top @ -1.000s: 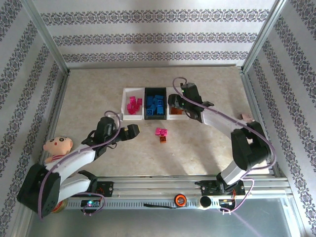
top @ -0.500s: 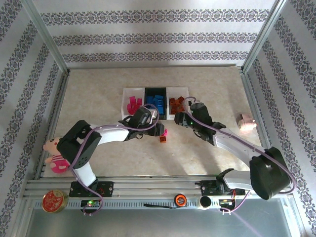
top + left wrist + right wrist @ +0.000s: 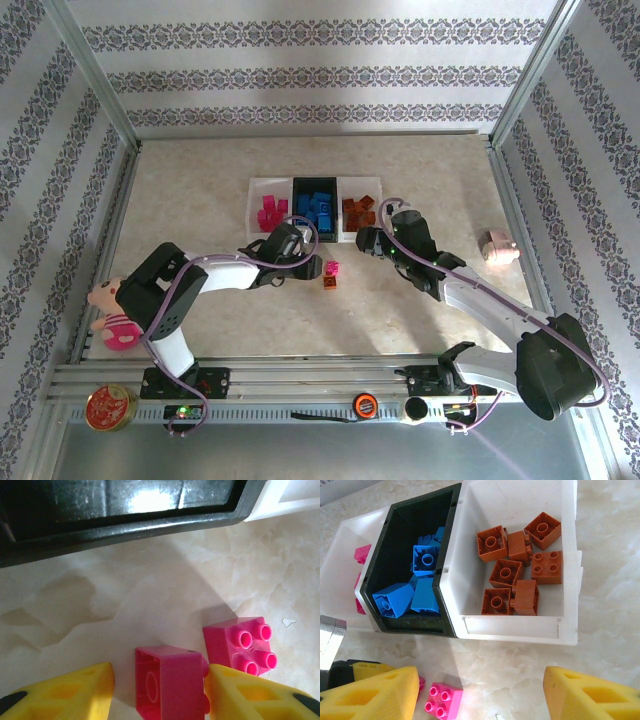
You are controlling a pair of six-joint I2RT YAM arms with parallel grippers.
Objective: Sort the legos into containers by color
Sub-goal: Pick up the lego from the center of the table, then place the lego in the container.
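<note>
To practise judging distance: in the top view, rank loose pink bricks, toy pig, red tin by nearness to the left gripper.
From the left gripper:
1. Pink bricks, close beside it.
2. Toy pig, far right.
3. Red tin, near left corner.

I see left arm [image 3: 215, 272], right arm [image 3: 480, 305]: white links, black joints, purple cables [image 3: 392, 200]. Left gripper [image 3: 160, 692], right gripper [image 3: 480, 692]: yellow wedge fingertips [image 3: 250, 695], hollow pockets.

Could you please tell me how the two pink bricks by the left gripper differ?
The tipped pink brick sits inside the open left gripper, hollow underside showing. The studded pink brick lies just outside it, four studs showing. Both are magenta, similar in size, and on the table outside the trays.
</note>
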